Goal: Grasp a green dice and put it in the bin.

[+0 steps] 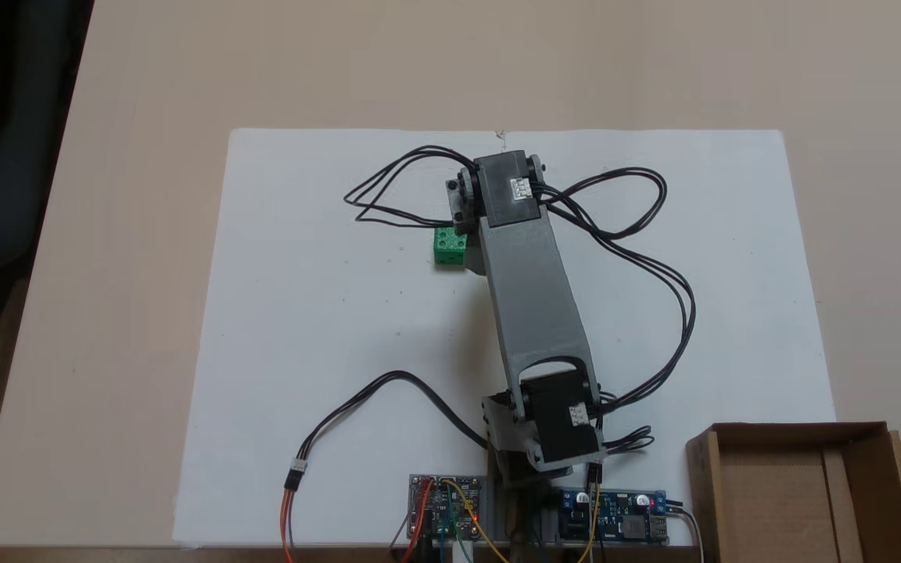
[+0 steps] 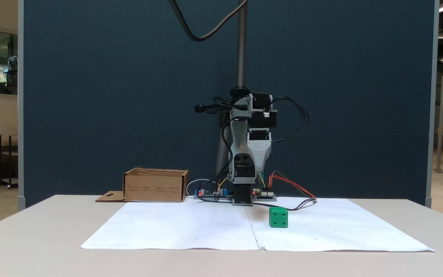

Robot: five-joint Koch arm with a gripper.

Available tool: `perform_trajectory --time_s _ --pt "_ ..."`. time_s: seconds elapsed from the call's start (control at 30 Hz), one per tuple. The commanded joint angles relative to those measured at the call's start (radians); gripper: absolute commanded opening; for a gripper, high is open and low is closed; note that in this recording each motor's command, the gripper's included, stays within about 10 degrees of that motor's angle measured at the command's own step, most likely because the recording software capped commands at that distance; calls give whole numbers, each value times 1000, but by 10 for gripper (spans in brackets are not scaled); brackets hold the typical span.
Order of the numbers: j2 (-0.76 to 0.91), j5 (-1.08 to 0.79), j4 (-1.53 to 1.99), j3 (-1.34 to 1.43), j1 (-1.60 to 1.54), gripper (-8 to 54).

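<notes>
Nothing of your task was done yet: the green dice (image 2: 278,217) sat on the white paper (image 2: 190,227), centre-right in the front fixed view, well apart from the bin (image 2: 155,186) at centre-left. Your hand (image 2: 259,163) hung above it, holding nothing; I couldn't tell how far open. From above, the arm (image 1: 533,289) partly covered the green dice (image 1: 448,245).

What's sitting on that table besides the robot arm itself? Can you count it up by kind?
Green dice: 1
Cardboard bin: 1
White paper sheet: 1
Circuit boards: 2
Total: 5
</notes>
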Motion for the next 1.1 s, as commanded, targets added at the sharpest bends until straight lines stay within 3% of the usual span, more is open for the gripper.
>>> perform_trajectory --time_s 0.0,1.07 --pt "-17 84 -52 -81 -49 412" --pt "-268 120 -242 -81 -109 434"
